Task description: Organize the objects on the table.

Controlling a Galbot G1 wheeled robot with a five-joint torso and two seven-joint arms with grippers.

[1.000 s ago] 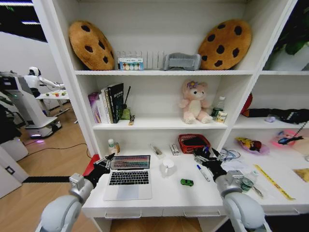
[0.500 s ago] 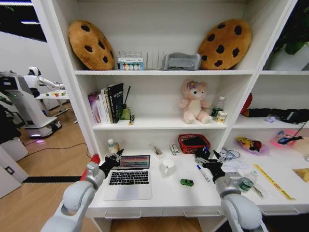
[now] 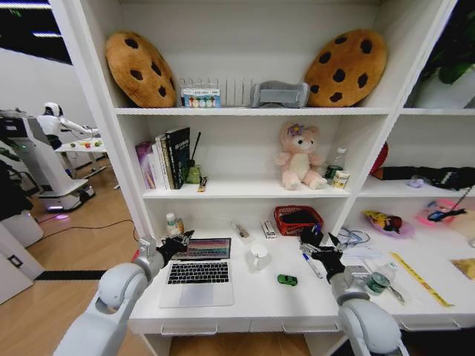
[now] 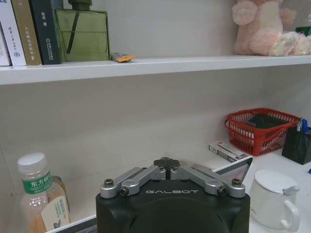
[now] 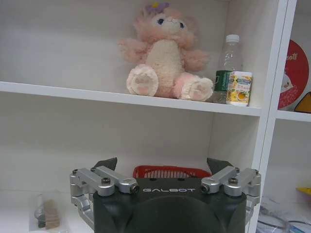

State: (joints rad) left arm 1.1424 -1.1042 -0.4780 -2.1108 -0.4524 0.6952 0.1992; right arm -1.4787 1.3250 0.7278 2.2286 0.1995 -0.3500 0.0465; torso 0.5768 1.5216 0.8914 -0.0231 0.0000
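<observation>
Left end effector (image 3: 180, 241), fingers closed together and empty, has advanced to the laptop's (image 3: 198, 271) upper-left screen corner, apparently to close the lid. Right end effector (image 3: 320, 248), fingers spread and empty, hovers right of the laptop beside the marker (image 3: 312, 265); car (image 3: 287, 279) lies between them.

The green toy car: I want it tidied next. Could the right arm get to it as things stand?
Probably yes. The green toy car sits on bare table, just inward of the open right gripper, the marker between.
</observation>
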